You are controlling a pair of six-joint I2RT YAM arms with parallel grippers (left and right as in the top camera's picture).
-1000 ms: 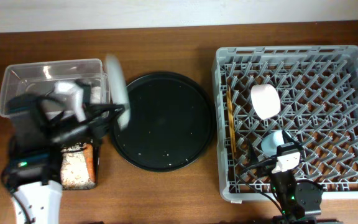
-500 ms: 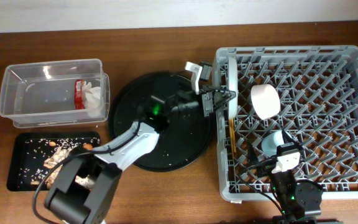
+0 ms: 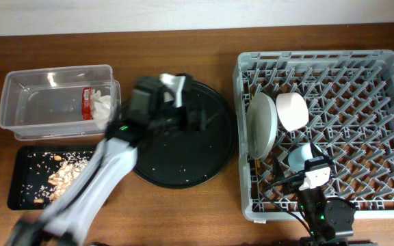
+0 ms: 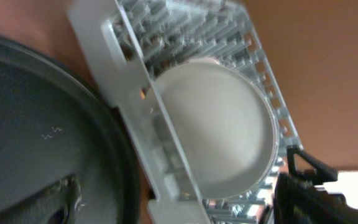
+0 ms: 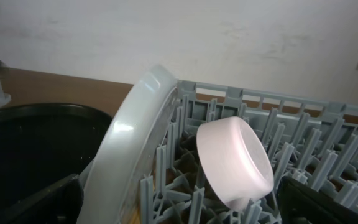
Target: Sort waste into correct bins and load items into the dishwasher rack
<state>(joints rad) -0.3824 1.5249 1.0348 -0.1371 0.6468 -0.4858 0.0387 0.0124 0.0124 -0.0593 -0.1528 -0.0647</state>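
The pale plate (image 3: 260,125) stands on edge between pegs at the left of the grey dishwasher rack (image 3: 388,65), and it shows in the middle of the left wrist view (image 4: 216,130). The white bowl (image 3: 293,111) leans beside it, with the light-blue cup (image 3: 297,157) just in front. The chopsticks are mostly hidden behind the plate. My left gripper (image 3: 198,117) hangs open over the round black tray, apart from the plate, with nothing between its fingers (image 4: 64,196). My right gripper (image 3: 314,171) is open over the rack's front, facing the bowl (image 5: 235,162) and the plate (image 5: 129,155).
A clear tub (image 3: 19,89) at the far left holds a red wrapper (image 3: 87,102) and a white tissue (image 3: 102,104). In front of it a shallow black tray (image 3: 19,198) carries beige food scraps (image 3: 63,174). The large round black tray (image 3: 183,167) lies mid-table.
My left gripper carried the plate from the tub across to the rack, set it between the pegs, opened and drew back left over the round tray. The right arm stayed still.
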